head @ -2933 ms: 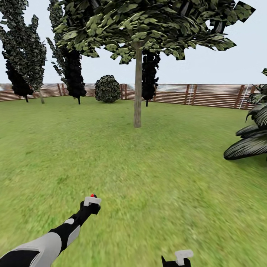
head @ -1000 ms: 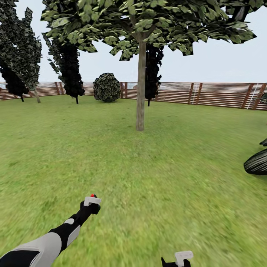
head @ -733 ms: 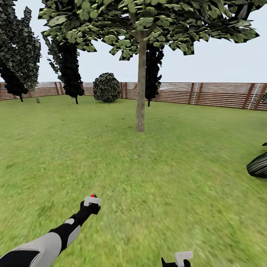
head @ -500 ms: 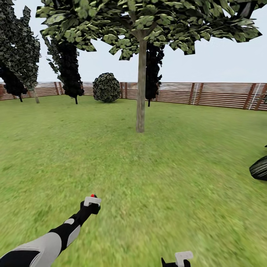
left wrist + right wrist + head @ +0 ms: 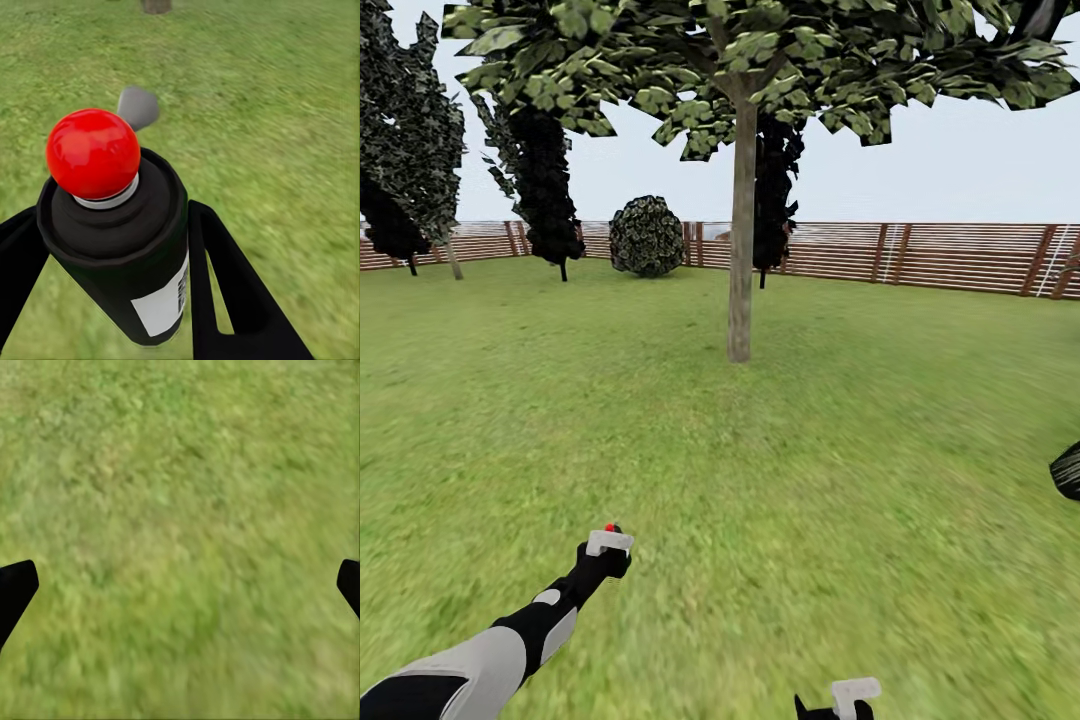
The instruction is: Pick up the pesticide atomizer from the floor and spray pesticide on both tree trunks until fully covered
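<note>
A tree with a straight grey-brown trunk (image 5: 739, 250) and a flat green canopy stands ahead on the garden lawn (image 5: 810, 450). My left gripper (image 5: 603, 556) is stretched forward at the lower left, shut on the pesticide atomizer (image 5: 607, 541), whose red tip shows past the gripper's pale part. In the left wrist view the black atomizer (image 5: 120, 247) with its red tip sits between my two black fingers (image 5: 225, 292), and the trunk's base (image 5: 157, 5) shows beyond. My right gripper (image 5: 840, 702) hangs low at the frame's bottom edge, open over bare grass (image 5: 180, 525).
A brown slatted fence (image 5: 920, 255) bounds the lawn behind the tree. A round dark bush (image 5: 647, 235) and dark narrow cypresses (image 5: 545, 190) stand along it. A dark plant leaf (image 5: 1067, 470) pokes in at the right edge. Open grass lies between me and the trunk.
The whole view has shifted: the tree looms a little larger and nearer, and the dark plant at the right has slid almost out of frame. Both arms keep their pose.
</note>
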